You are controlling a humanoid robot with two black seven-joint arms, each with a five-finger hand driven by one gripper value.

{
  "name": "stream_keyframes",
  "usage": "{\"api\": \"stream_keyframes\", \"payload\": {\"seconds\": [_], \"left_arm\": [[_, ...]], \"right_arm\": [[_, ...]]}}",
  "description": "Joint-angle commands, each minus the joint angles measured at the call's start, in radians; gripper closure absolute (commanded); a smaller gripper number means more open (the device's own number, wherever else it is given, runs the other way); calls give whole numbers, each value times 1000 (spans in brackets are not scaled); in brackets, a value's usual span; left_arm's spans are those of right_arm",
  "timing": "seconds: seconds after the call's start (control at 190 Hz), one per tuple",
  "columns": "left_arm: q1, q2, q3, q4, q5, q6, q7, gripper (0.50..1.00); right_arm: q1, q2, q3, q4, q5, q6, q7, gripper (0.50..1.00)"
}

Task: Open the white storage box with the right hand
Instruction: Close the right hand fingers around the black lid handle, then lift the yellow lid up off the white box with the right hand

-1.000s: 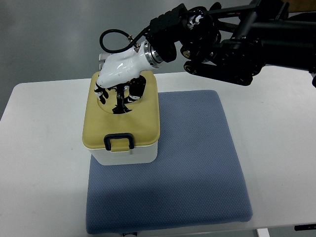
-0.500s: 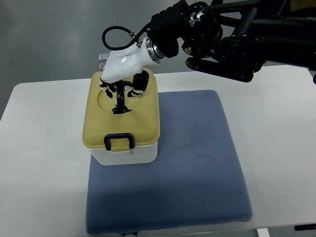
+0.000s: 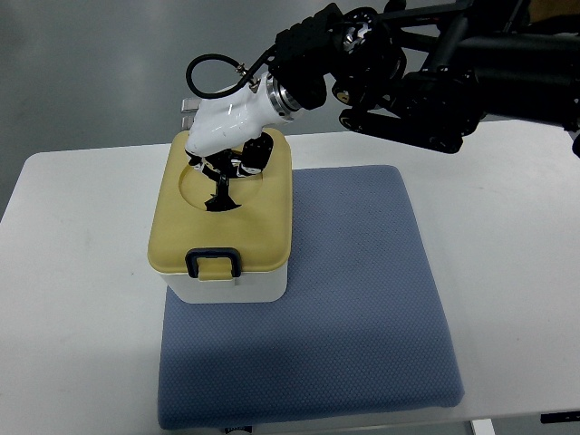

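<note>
Sitting at the far left corner of the blue mat (image 3: 344,299), partly overhanging onto the white surface (image 3: 82,290), is the white storage box (image 3: 231,283). Its tan lid (image 3: 263,227) is on; contents cannot be seen. A dark latch (image 3: 214,263) sits at the lid's near edge. The right hand (image 3: 225,131) is over the lid's round recess (image 3: 195,186) near the far edge, its fingers (image 3: 220,186) curled downward, tips touching the recess; whether they grip anything cannot be told.

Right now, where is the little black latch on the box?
The black latch sits on the front edge of the yellow lid, on the side nearest the camera, above the white storage box.
</note>
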Motion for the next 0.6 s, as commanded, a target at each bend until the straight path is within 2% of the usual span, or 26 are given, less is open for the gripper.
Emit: {"api": "stream_keyframes", "payload": {"seconds": [0.0,0.595], "left_arm": [[0,0,0,0,0,0,1,500],[0,0,0,-2,0,0,1,500]], "right_arm": [[0,1,-3,2,-1,-5,0,1000],[64,1,-1,9,3,-31,31,1000]]}}
